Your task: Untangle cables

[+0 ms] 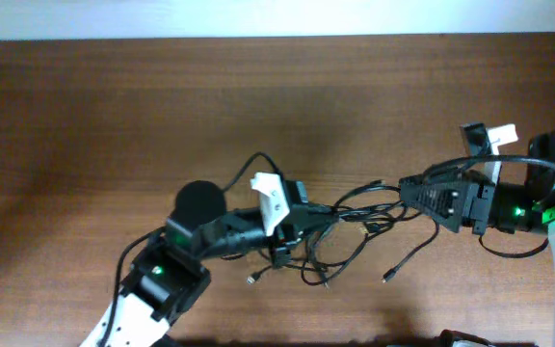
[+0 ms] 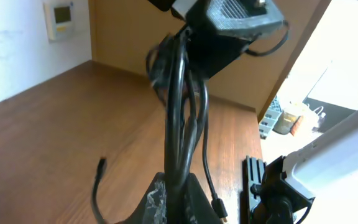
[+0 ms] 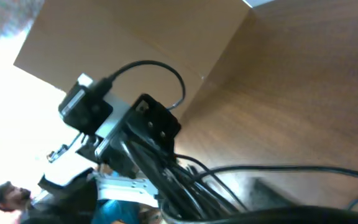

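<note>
A tangle of thin black cables (image 1: 359,207) hangs stretched between my two grippers, high above the wooden table (image 1: 114,116). My left gripper (image 1: 302,220) is shut on the left end of the bundle. My right gripper (image 1: 408,190) is closing on the right end. Loose plug ends (image 1: 388,279) dangle toward the front. In the left wrist view the cables (image 2: 179,112) run from my left jaws (image 2: 179,202) up to the right gripper (image 2: 232,28). In the right wrist view the cables (image 3: 241,180) lead to the left gripper (image 3: 151,127); my right fingers are hidden behind them.
A white wall runs along the table's far edge (image 1: 258,39). A brown board (image 3: 135,43) stands at the table's end. The right arm's base and white link (image 2: 291,180) are beside the table edge. A thicker arm cable (image 1: 538,164) loops over the right arm.
</note>
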You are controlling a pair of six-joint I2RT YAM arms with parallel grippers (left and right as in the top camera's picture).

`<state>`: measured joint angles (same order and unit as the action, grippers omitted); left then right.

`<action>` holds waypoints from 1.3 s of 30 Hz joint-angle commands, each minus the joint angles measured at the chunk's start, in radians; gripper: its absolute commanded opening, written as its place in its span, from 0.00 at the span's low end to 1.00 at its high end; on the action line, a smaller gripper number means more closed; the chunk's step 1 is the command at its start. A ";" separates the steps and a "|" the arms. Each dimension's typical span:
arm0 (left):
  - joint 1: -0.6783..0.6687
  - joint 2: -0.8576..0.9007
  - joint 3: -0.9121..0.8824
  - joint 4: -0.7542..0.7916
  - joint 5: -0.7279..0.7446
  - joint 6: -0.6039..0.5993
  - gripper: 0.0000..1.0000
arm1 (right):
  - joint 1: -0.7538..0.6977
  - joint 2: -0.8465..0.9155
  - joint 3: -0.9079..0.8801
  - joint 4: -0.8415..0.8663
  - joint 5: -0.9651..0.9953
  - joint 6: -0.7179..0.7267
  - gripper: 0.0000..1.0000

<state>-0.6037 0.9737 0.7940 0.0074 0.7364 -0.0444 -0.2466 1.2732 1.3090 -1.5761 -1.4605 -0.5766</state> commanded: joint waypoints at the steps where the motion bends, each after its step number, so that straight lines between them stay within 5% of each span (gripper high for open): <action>1: -0.027 0.047 0.013 0.026 -0.039 0.014 0.00 | 0.007 0.003 0.004 0.002 -0.029 -0.010 0.32; 2: -0.027 0.058 0.013 0.025 -0.083 -0.022 0.00 | 0.007 0.003 0.004 0.002 -0.029 -0.010 0.20; 9: -0.027 0.058 0.013 -0.124 -0.473 -0.174 0.00 | 0.007 0.003 0.004 0.002 -0.064 -0.010 0.10; 13: -0.027 0.058 0.013 -0.181 -0.513 -0.177 0.00 | 0.007 0.003 0.004 0.002 -0.080 -0.010 0.09; 16: -0.027 0.058 0.013 -0.161 -0.513 -0.200 0.00 | 0.007 0.003 0.004 0.001 -0.073 -0.009 0.64; 18: -0.027 0.058 0.013 -0.097 -0.505 -0.259 0.00 | 0.007 0.003 0.004 -0.007 -0.073 -0.008 0.93; 19: -0.027 0.058 0.013 -0.067 -0.481 -0.259 0.00 | 0.007 0.005 0.004 -0.006 -0.073 -0.009 0.99; 22: -0.027 0.058 0.013 -0.024 -0.426 -0.287 0.00 | 0.002 0.062 0.004 0.016 -0.078 0.038 0.99; 25: -0.027 0.058 0.013 -0.027 -0.425 -0.308 0.00 | -0.019 0.163 0.006 0.232 -0.091 0.411 0.99; 27: -0.027 0.058 0.013 -0.042 -0.426 -0.307 0.00 | -0.025 0.174 0.006 0.290 -0.037 0.417 0.99; 33: -0.027 0.058 0.013 -0.047 -0.426 -0.307 0.00 | -0.022 -0.045 0.006 0.538 0.778 0.559 0.99; 35: -0.027 0.058 0.013 -0.046 -0.425 -0.307 0.00 | -0.022 -0.159 0.006 0.577 0.937 0.480 0.99; 39: -0.027 0.058 0.013 -0.039 -0.211 -0.307 0.00 | -0.022 -0.272 0.006 0.595 0.933 -0.026 0.99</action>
<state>-0.6281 1.0382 0.7956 -0.0471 0.3653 -0.3412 -0.2676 1.0130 1.3052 -0.9848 -0.5488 -0.3244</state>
